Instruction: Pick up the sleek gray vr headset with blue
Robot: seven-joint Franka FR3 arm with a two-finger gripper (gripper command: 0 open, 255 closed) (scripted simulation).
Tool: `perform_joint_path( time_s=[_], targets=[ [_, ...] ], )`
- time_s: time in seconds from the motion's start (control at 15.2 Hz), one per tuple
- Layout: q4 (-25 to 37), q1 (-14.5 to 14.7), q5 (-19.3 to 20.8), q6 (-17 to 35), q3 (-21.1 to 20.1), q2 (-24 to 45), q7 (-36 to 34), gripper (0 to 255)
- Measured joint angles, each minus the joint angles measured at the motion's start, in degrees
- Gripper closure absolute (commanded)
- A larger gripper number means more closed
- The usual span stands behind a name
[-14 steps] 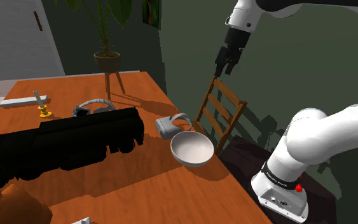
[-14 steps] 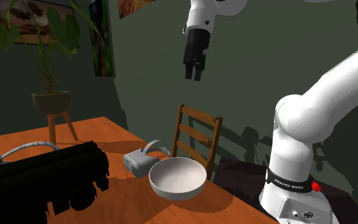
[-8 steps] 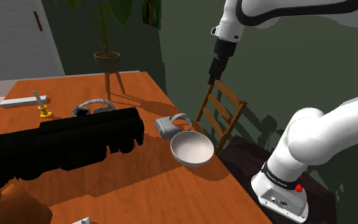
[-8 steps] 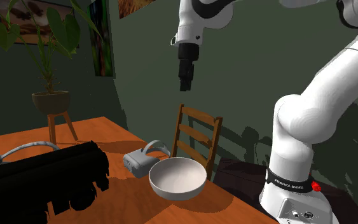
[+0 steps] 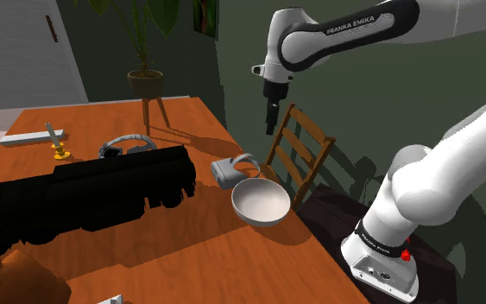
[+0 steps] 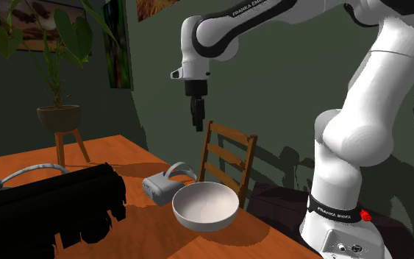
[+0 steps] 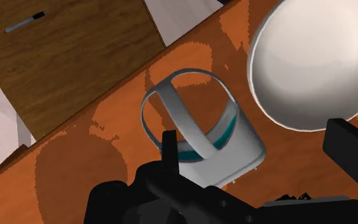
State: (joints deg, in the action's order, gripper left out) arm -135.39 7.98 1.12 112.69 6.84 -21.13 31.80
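The grey VR headset (image 5: 235, 169) with a blue-green inner lining lies on the orange wooden table (image 5: 180, 250), close to the edge nearest the chair. It also lies on the table in the second exterior view (image 6: 165, 185). My black gripper (image 5: 271, 123) hangs well above it and a little beyond the table edge, pointing down (image 6: 197, 122). In the wrist view the headset (image 7: 217, 151) sits below the gripper (image 7: 254, 137), head strap arched up, and the fingers stand apart with nothing between them.
A white bowl (image 5: 261, 202) rests right beside the headset. A wooden chair (image 5: 299, 152) stands against the table edge under the arm. A long black truck (image 5: 85, 195), a second headset (image 5: 129, 145), a candlestick (image 5: 57, 143) and a potted plant (image 5: 145, 81) lie farther off.
The arm has swung toward the shoulder view's left and lowered. The gripper now hangs nearer the headset. Nothing on the table has moved.
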Motion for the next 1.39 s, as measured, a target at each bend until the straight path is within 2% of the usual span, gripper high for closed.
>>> perform_joint_path(
  time_s=[0.59, 1.19, 1.25, 1.39],
  targets=[
    [3.67, 4.14, 4.87, 12.09, -0.67, 18.37, 19.96, 0],
    [2.57, 4.34, 5.76, 18.94, -0.82, 24.36, 22.28, 0],
    [2.46, 4.35, 5.76, 19.21, -0.84, 24.52, 22.24, 255],
    [2.41, 4.34, 5.76, 19.39, -0.83, 24.62, 22.25, 255]
  ],
)
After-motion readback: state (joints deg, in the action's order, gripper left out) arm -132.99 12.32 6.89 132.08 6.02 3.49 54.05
